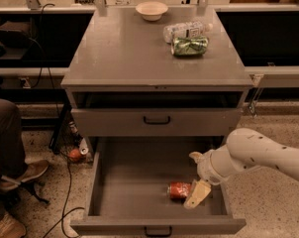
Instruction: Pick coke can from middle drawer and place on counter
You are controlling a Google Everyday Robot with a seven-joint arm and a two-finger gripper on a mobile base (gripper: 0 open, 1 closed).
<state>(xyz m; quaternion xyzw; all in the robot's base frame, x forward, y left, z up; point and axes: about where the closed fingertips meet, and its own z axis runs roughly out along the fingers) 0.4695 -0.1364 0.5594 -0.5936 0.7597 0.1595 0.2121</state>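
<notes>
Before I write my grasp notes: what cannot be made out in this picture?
Camera view:
- coke can: right end hidden behind the gripper, low in the open drawer; contact unclear.
- arm: cut off by right edge.
- person: cut off by left edge.

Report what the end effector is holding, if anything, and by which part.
Nothing. The end effector is in the open drawer at one end of the coke can, which lies on its side.

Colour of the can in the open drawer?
Red coke can, camera view; gripper beside it.
</notes>
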